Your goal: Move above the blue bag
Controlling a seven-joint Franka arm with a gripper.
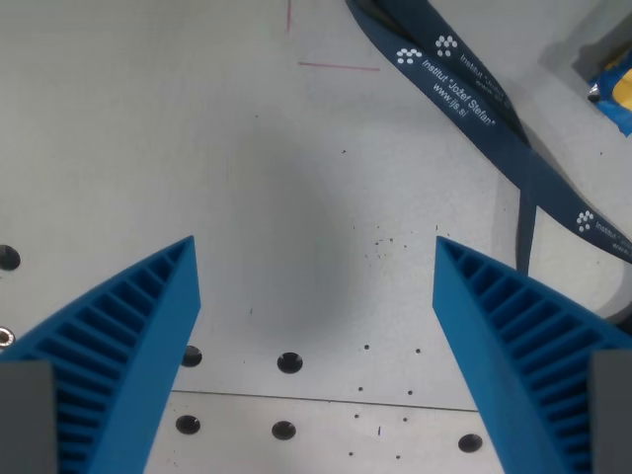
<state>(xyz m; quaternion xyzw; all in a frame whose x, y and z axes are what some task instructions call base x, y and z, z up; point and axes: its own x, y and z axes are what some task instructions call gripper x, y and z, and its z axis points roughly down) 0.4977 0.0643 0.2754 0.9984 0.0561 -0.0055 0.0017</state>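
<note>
Wrist view, looking straight down on a pale grey table point(148, 128), speckled with dark flecks and dotted with round bolt holes point(288, 362) toward the lower part of the picture; a thin seam point(326, 400) across it between those holes. Faint red lines point(336, 67) marked near the top edge.

Claw point(316, 267) spread wide, nothing between its two ribbed blue fingers point(128, 346), only bare table surface under the gap. One finger at the wrist view's left, the other at the wrist view's right, both slanting inward from the lower corners.

Dark blue lanyard point(464, 84) with white printed lettering, lying flat from the top middle down toward the wrist view's right edge, a loop of it hanging down behind the right-hand finger.

Blue bag point(617, 89) only just in sight at the top right corner of the picture, blue with a patch of yellow, mostly cut off by the frame, well apart from the claw, next to its grey shadow on the table.
</note>
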